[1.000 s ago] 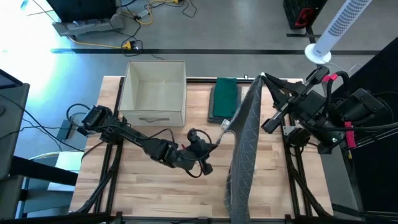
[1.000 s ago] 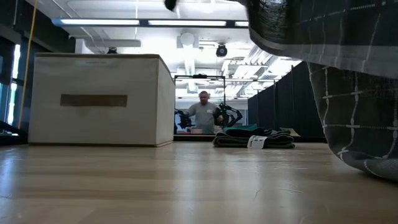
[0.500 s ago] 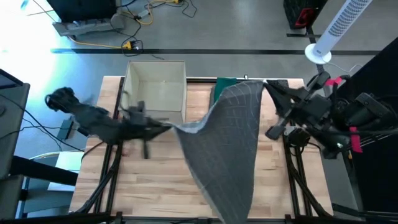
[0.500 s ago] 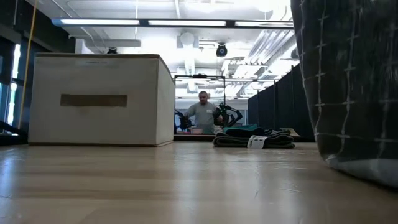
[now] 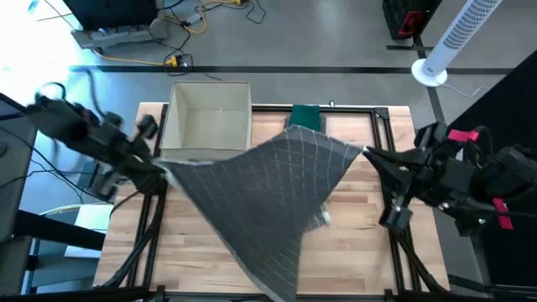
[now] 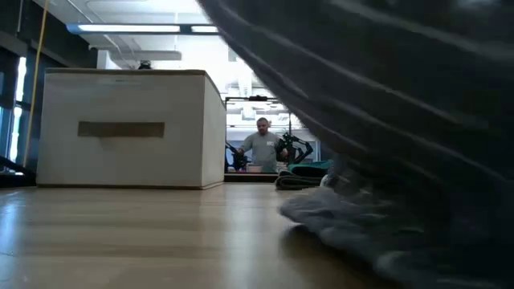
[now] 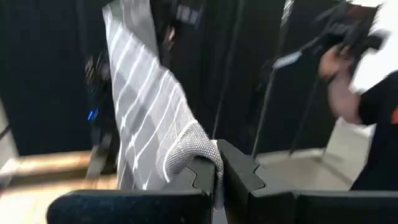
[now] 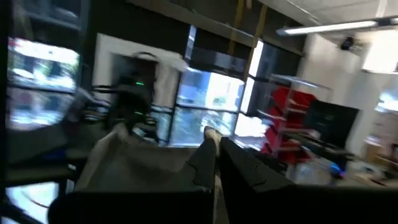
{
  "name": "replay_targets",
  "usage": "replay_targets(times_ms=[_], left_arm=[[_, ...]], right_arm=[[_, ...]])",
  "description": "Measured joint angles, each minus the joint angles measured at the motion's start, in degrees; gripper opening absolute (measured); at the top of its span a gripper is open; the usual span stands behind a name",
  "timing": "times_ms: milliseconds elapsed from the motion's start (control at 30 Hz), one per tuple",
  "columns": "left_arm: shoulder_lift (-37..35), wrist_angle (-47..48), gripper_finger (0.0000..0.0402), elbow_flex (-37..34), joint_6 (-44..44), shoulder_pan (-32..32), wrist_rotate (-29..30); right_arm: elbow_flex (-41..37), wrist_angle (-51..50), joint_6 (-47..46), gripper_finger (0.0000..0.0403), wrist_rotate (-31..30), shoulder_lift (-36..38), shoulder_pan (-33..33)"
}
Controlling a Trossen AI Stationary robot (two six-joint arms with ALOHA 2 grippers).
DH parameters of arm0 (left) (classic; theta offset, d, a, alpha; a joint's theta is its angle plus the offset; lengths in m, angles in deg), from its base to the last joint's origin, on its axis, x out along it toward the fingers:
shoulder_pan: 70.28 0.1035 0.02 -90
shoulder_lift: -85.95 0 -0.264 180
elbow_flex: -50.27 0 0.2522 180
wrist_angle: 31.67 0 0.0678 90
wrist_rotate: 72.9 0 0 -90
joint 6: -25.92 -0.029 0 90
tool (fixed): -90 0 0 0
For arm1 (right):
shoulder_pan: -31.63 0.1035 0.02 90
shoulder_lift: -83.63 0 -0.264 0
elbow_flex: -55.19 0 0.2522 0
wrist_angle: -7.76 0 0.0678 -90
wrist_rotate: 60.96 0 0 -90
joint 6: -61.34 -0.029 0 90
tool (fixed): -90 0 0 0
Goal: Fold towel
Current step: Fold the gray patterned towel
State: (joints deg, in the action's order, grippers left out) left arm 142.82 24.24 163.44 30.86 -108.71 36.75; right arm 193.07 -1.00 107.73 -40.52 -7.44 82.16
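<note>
- The grey checked towel (image 5: pixel 268 189) hangs spread in the air over the middle of the wooden table (image 5: pixel 361 252), stretched between the two arms — one corner at the table's left edge, another at its right edge.
- From that taut upper edge the cloth sags toward the table's near side; in the high view a lower part reaches the near edge of the table.
- The left gripper (image 5: pixel 159 170) sits at the left edge of the table, just in front of the near left corner of the box, and its fingers (image 7: pixel 199 177) are pressed together on a hemmed corner of the towel in the left wrist view.
- The right gripper (image 5: pixel 369 154) is at the right edge of the table; in the right wrist view its fingers (image 8: pixel 208 158) stand closed against each other with pale cloth pinched between them.
- The open beige box (image 5: pixel 208 122) stands at the far left of the table, and the towel's upper edge passes over its near wall as seen from above.
- A folded green cloth (image 5: pixel 304 116) lies at the far edge just right of the box, partly covered from above by the raised towel.
- In the low view the towel (image 6: pixel 377 152) fills the right side and a fold of it rests on the tabletop — a person (image 6: pixel 263 146) stands far behind the table.
</note>
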Motion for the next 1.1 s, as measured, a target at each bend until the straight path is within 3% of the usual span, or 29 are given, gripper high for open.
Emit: replay_targets(times_ms=[167, 333, 467, 733, 900, 1100], left_arm=[[1.58, -0.13, 0.0000, 10.11, -4.54, 0.00, -1.39], [4.17, -0.08, 0.0000, 18.92, -9.84, 0.00, -1.74], [7.12, -0.08, 0.0000, 23.84, -11.58, 0.00, -3.41], [14.03, -1.74, 0.0000, 25.40, -10.28, -0.23, -7.45], [17.64, -7.07, 0.0000, 25.58, -13.06, -3.86, -8.19], [21.24, -9.71, 0.0000, 31.00, -19.18, -11.45, -2.50]], right_arm=[[0.00, 0.00, -0.06, 0.0000, 11.28, -0.16, 1.02], [-0.02, 0.10, 1.28, 0.0000, 14.73, -0.20, 0.96], [-0.02, 0.33, 3.18, 0.0000, 21.30, -0.20, 0.95], [0.00, -0.05, 2.51, 0.0000, 35.62, -0.19, 1.02], [-0.02, -0.03, 3.16, 0.0000, 43.03, -0.19, 1.96], [-0.01, -0.03, 5.15, 0.0000, 47.14, -0.18, 3.79]])
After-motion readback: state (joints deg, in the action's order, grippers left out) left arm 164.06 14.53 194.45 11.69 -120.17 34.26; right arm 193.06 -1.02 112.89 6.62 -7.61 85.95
